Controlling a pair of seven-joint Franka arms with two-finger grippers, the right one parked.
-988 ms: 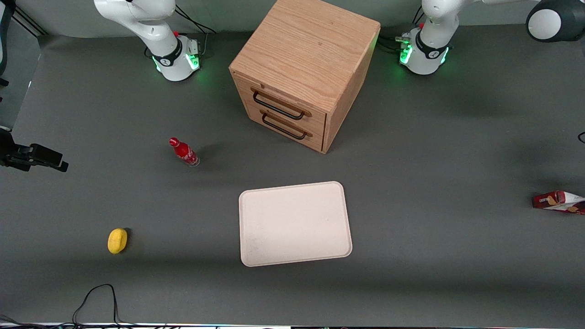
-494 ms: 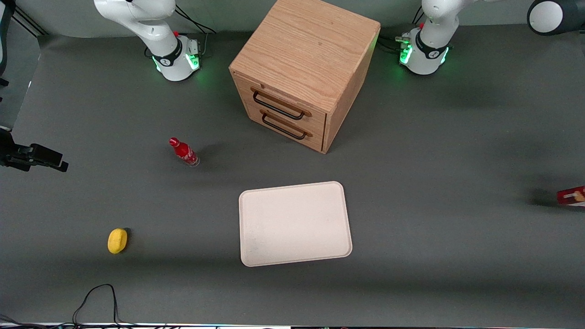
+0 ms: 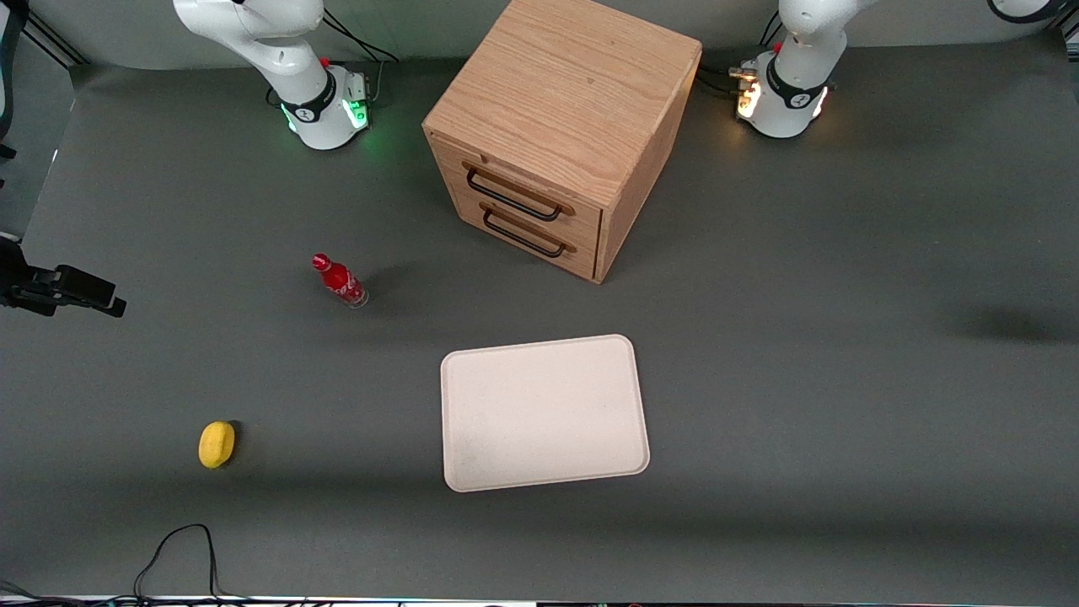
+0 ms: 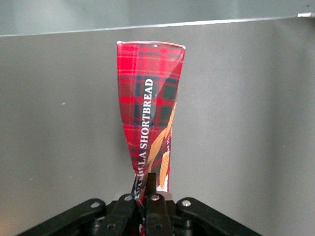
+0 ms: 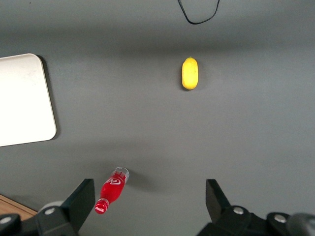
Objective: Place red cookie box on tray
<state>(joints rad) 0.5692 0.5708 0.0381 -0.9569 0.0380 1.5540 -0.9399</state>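
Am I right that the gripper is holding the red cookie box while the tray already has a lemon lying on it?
Not quite: the gripper does hold the red cookie box, but the front view shows the tray bare; the lemon lies on the table toward the parked arm's end.

**Hidden and cut off**

Black two-finger end effector point(image 4: 146, 192) and tartan-red narrow cookie carton point(image 4: 150, 105) are outside front view. Carton's gripped end is hidden between the fingers; end effector body is cropped by frame edge.
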